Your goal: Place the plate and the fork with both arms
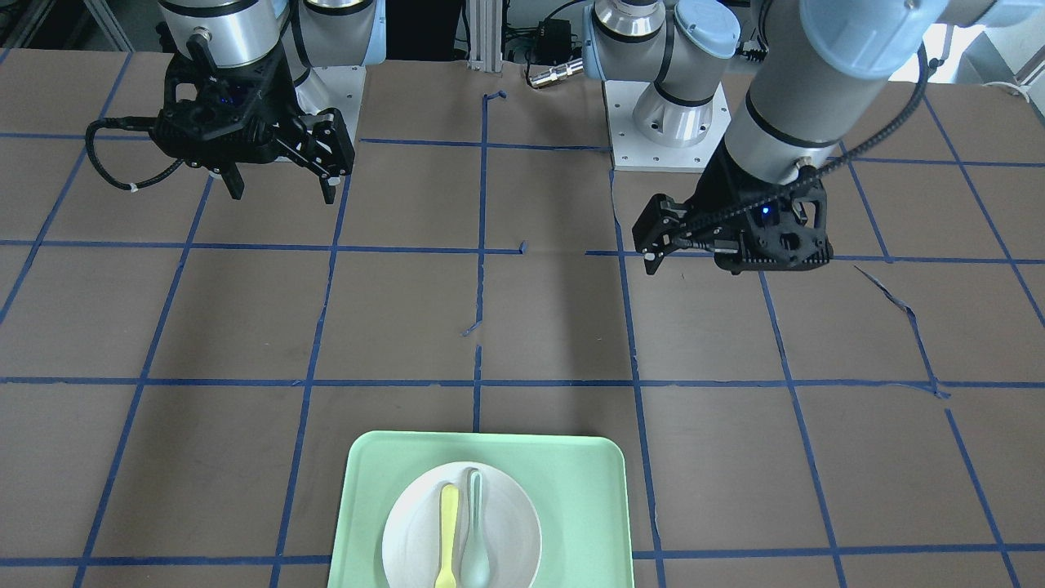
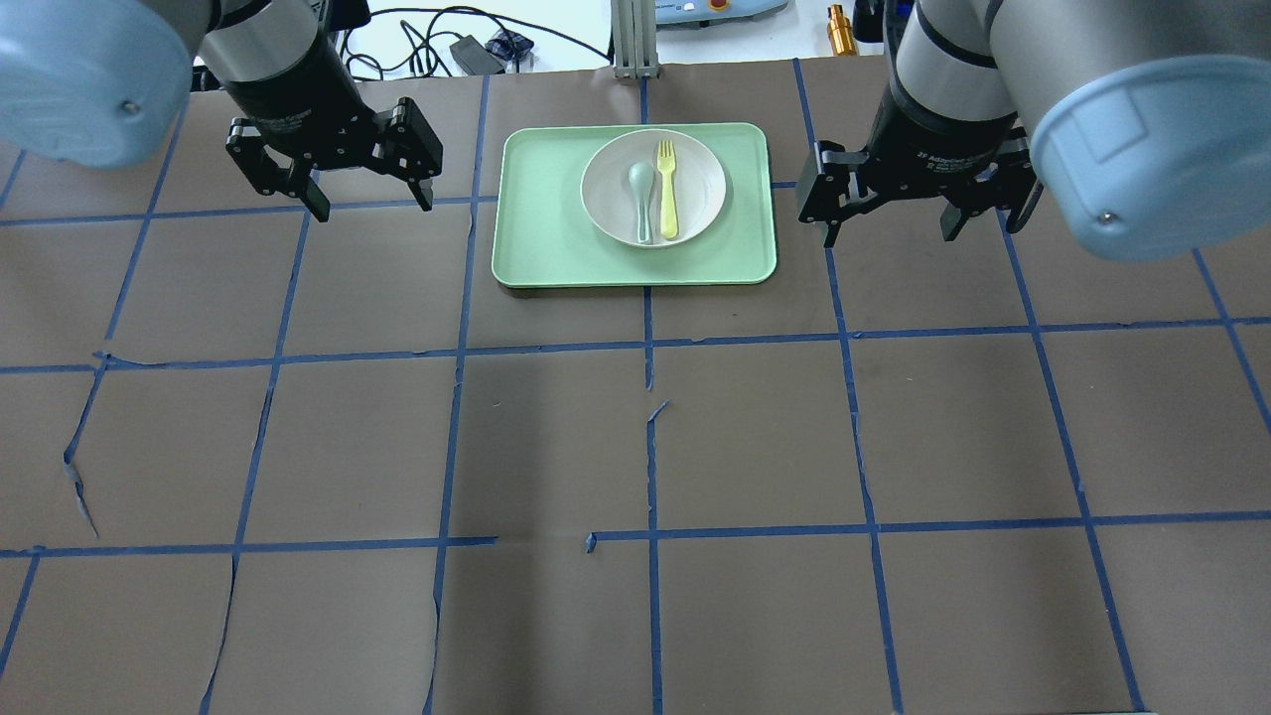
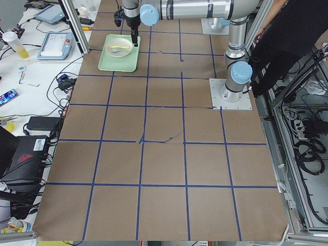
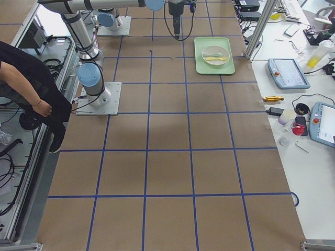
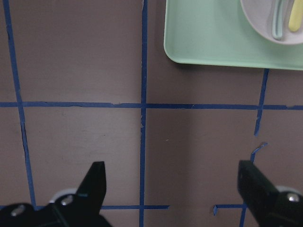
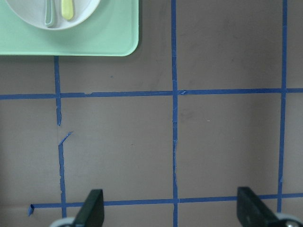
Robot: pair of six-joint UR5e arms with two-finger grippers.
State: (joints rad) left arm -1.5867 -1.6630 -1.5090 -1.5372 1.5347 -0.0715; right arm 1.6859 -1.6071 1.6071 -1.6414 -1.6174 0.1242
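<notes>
The off-white plate (image 2: 698,184) sits on the pale green tray (image 2: 536,238) at the table's far middle. The yellow fork (image 2: 667,194) lies in the plate beside a grey-green spoon (image 2: 642,194). My left gripper (image 2: 369,199) hovers open and empty to the left of the tray. My right gripper (image 2: 894,223) hovers open and empty to its right. The left wrist view shows the tray corner (image 5: 213,38), the plate (image 5: 260,19) and the fork (image 5: 294,19) ahead of the open fingers (image 5: 94,179). The right wrist view shows the tray (image 6: 94,38) and the fork (image 6: 67,9).
The table is brown paper with a blue tape grid, torn in places. Both arm bases (image 1: 669,122) stand at the robot's side of the table. Tablets, cables and bottles lie on a side bench (image 4: 309,78) beyond the tray. A person (image 3: 287,36) stands near the bases.
</notes>
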